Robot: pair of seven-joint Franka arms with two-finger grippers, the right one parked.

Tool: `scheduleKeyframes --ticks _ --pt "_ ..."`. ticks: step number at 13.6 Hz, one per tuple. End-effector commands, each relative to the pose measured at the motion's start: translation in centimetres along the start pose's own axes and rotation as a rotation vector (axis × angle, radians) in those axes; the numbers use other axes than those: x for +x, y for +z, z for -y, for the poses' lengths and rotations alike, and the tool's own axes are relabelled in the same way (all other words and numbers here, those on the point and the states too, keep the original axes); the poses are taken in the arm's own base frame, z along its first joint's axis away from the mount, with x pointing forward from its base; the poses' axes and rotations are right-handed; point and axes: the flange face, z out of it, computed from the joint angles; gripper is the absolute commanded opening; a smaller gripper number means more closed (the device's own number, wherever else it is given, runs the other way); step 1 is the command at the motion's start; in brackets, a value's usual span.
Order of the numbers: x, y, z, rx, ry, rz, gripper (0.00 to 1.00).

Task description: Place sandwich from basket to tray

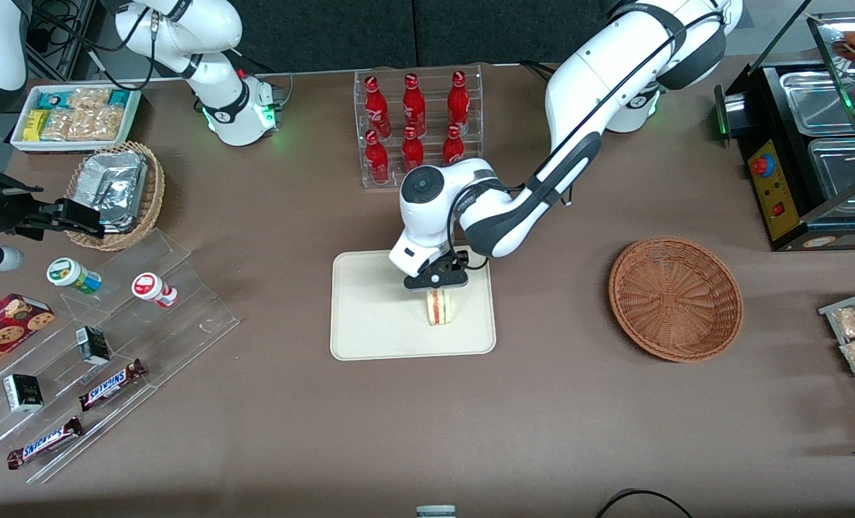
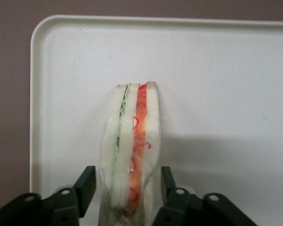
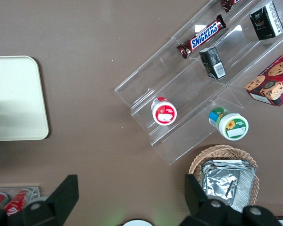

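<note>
The sandwich [image 1: 440, 307] stands on its edge on the cream tray [image 1: 369, 316], near the tray's edge toward the working arm. In the left wrist view the sandwich [image 2: 132, 146] shows white bread with green and red-orange layers in clear wrap, over the tray [image 2: 217, 70]. My gripper [image 1: 438, 282] hangs right over the sandwich. Its black fingers [image 2: 87, 181] flank the wrap on both sides with a thin gap at each, so the gripper [image 2: 127, 178] is open. The reddish-brown basket [image 1: 675, 297] lies empty toward the working arm's end.
A clear rack of red bottles [image 1: 418, 122] stands farther from the front camera than the tray. An acrylic stand with snacks [image 1: 111, 345] and a tan basket of foil packets [image 1: 114, 194] lie toward the parked arm's end. A black warming case [image 1: 815, 144] is at the working arm's end.
</note>
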Motion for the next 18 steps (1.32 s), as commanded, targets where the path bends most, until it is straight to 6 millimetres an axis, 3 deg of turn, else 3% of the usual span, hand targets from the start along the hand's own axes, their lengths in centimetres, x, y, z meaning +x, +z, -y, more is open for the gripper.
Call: scheduleKeyframes --ticks 1,4,5,10,13,16,18 --pt "1.4 -3.8 0.1 0.023 -0.046 -0.036 0.99" --pt "3.6 -10.9 1.7 0.004 -0.146 -0.025 0.99" --pt "5.3 -13.2 3.4 -0.005 -0.193 -0.024 0.99" --pt "6.8 -25.1 10.6 0.071 -0.320 -0.030 0.99" --pt "8.4 -31.1 15.3 0.082 -0.411 -0.045 0.99" --pt "10.1 -34.9 19.4 0.123 -0.407 -0.028 0.99" --pt "11.5 -37.5 23.7 0.134 -0.394 0.004 0.99"
